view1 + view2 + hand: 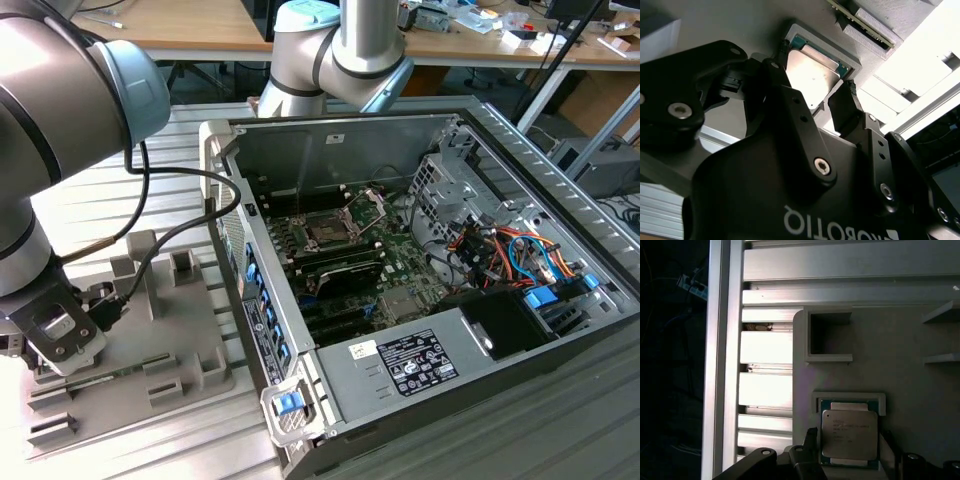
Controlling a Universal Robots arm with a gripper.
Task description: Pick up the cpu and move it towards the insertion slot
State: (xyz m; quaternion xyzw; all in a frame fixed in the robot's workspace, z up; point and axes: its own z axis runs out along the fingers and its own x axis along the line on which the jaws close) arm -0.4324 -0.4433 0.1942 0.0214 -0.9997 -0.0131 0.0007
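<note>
The pincer [815, 72] hangs over the grey tray [190, 335] at the exterior view's left, fingers [792, 107] spread astride the cpu [849, 434] to take its edges; it lies seated in its framed pocket, well apart from the insertion slot [330, 228] rightward in the computer case [330, 150]

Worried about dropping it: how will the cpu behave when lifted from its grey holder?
Likely stiff: the cpu is a flat, metal-topped square. Its smooth lid looks slippery. Being thin, it may tilt if the tool grips its edges unevenly.
</note>
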